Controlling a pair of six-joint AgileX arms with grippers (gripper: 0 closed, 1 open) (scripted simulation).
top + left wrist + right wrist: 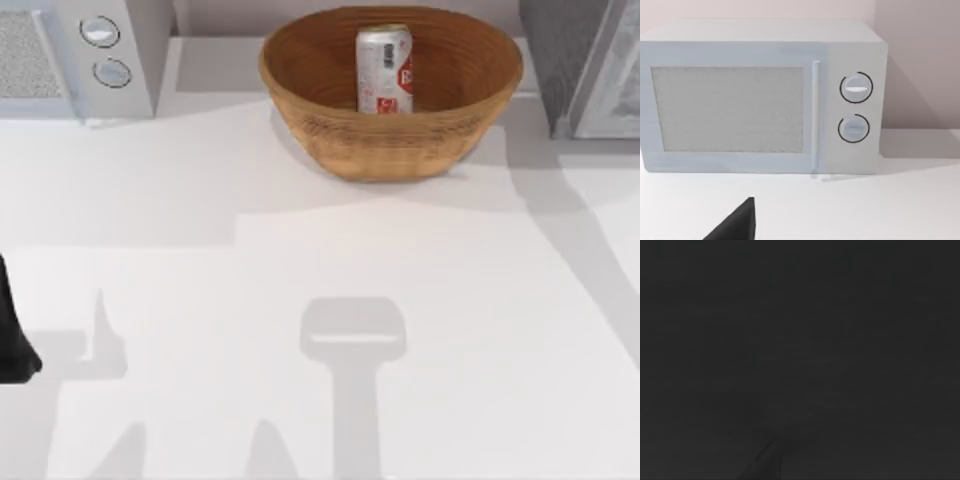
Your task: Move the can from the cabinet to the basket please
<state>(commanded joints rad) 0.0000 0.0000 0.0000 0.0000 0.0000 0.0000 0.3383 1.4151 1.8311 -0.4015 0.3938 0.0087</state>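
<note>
nearest, well short of the basket, the left arm (15, 345) sits parked at the left edge of the white surface (330, 270); whether its pincer is wide or narrow i cannot tell. the right wrist view is dark. farther back, the can (384, 68) stands upright inside the basket (390, 140), so the move looks done. left of the basket is a microwave (765, 95), right of it the cabinet (565, 60). one risk: an arm brushing the basket could topple the can.
</note>
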